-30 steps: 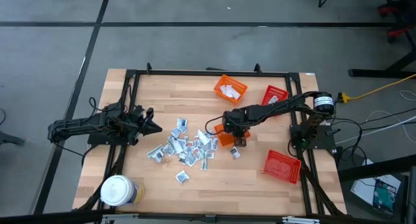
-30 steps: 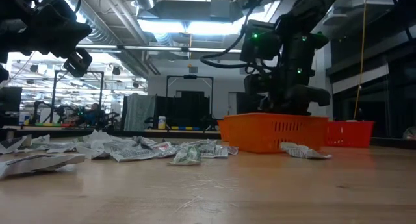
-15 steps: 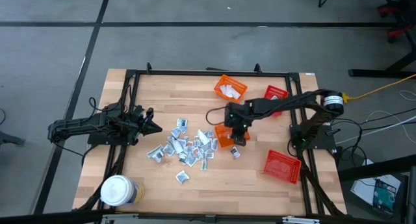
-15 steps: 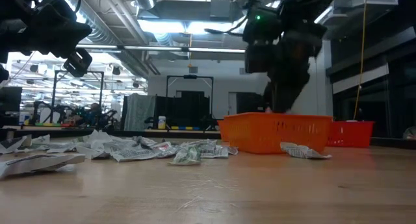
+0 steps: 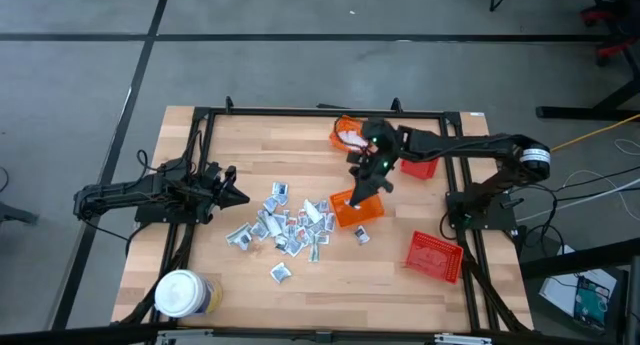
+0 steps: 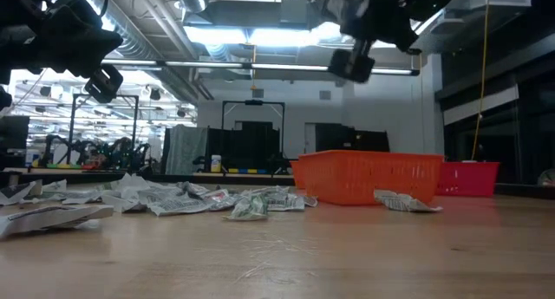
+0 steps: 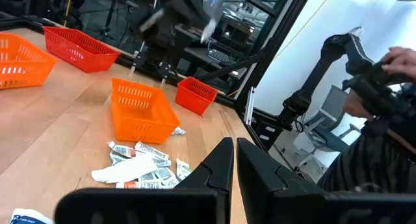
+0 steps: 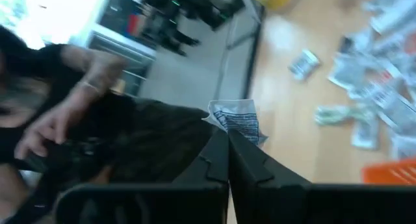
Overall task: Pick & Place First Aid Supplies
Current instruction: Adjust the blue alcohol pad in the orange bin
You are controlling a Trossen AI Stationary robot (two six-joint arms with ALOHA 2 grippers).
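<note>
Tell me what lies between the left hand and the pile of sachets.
In the high view, only bare wood separates the left hand from the pile of sachets; nothing lies there.

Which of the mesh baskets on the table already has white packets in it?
The orange basket at the table's far edge, just beside the right gripper; white packets show inside it, unlike the other orange basket and the red ones.

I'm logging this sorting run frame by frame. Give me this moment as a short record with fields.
right tool: raised above the table, shut on a sachet
left tool: shut, waiting at the table's left side
sachet pile: loose on the wood, mid-table
middle orange basket: beside the pile
far orange basket: white packets inside
jar: near left corner
</note>
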